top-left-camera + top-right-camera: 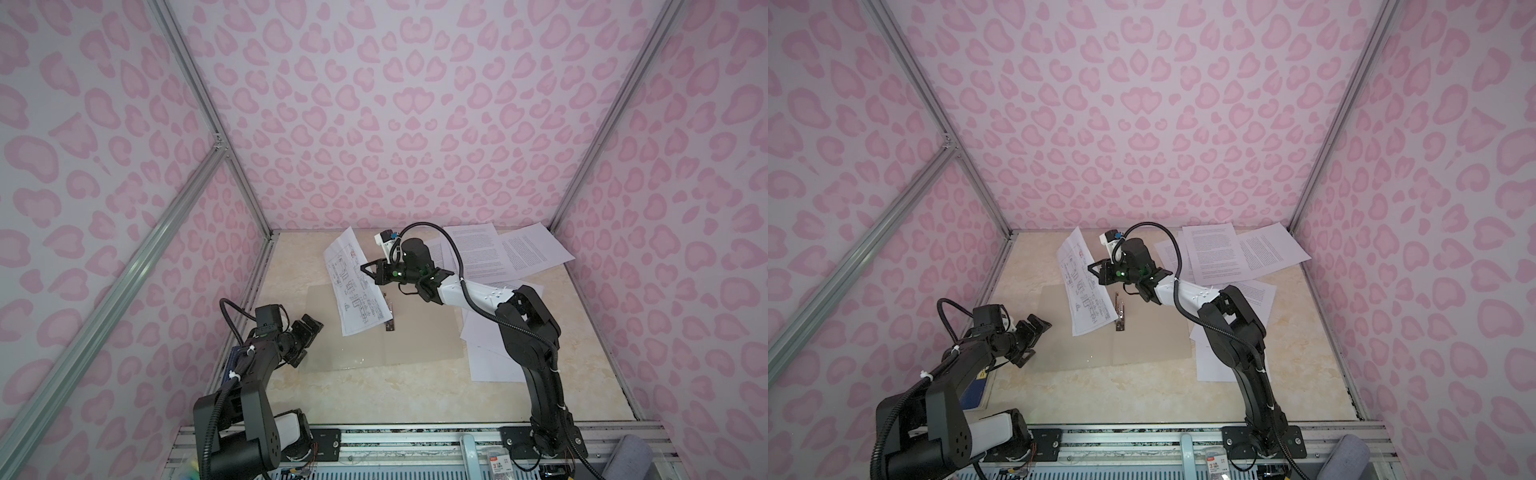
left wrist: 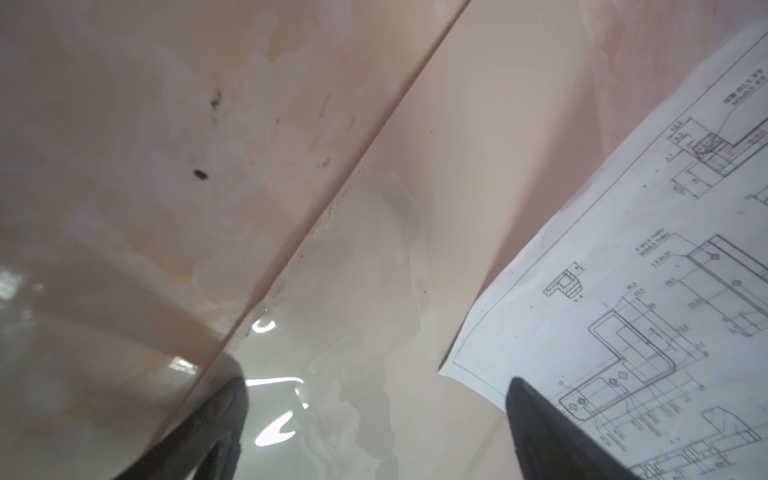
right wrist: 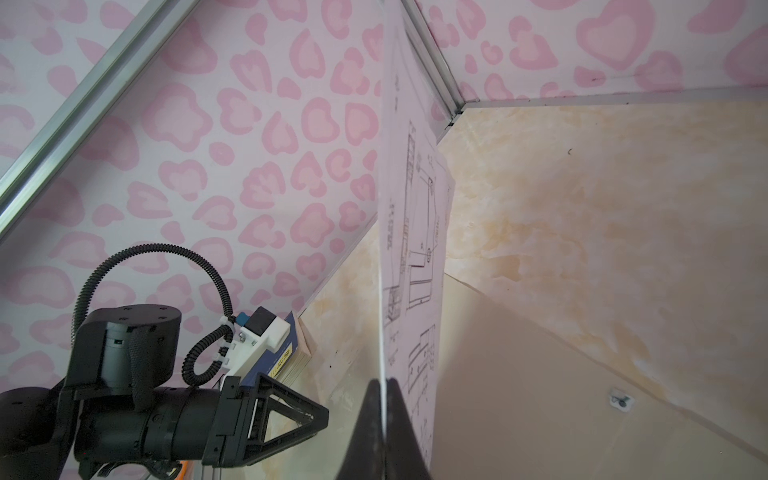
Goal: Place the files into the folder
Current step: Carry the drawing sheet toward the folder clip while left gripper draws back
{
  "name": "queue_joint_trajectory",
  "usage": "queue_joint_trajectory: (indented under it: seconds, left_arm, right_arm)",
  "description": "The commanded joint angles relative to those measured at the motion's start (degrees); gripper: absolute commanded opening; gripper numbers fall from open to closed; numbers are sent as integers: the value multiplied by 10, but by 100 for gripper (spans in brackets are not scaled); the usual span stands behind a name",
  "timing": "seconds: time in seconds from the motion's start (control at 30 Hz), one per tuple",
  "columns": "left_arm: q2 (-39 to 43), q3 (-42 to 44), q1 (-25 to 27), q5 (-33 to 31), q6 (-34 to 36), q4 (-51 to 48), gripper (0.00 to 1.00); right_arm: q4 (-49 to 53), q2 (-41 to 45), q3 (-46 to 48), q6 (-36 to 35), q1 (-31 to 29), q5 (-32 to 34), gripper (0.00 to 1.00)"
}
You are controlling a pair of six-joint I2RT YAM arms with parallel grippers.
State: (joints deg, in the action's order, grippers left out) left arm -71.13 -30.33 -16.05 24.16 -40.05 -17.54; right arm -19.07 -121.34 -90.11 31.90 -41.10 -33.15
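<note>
The folder (image 1: 424, 332) lies open and flat on the table, grey-beige, with a metal clip (image 1: 389, 318) at its spine. My right gripper (image 1: 365, 270) is shut on one edge of a white file with line drawings (image 1: 353, 291), which hangs tilted above the folder's left leaf. In the right wrist view the fingertips (image 3: 374, 399) pinch that sheet (image 3: 419, 249) edge-on. My left gripper (image 1: 306, 341) stands open and empty over the folder's left edge (image 2: 457, 166), with the drawing sheet (image 2: 623, 291) just beyond one finger (image 2: 540, 428). Other files (image 1: 498, 253) lie at the back right.
More white sheets (image 1: 490, 357) lie under the right arm beside the folder's right leaf. A dark blue book (image 1: 973, 390) sits by the left wall under the left arm. Pink patterned walls and aluminium posts enclose the table on three sides.
</note>
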Motion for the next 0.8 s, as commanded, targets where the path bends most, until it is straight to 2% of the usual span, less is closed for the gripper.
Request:
queue_joint_trajectory:
  seconds: [0.0,0.6,0.77]
  left_arm:
    - [2,4,0,11,-1,14,98]
    - [5,3,0,24,-6,21,98]
    - [1,3,0,26,-6,24,98]
  right_arm:
    - [-29,-1,3,11,-3,-3,0]
    - [-124,-11,21,101,-9,-45,0]
    - [-107,-5,18,83,-7,-35,0]
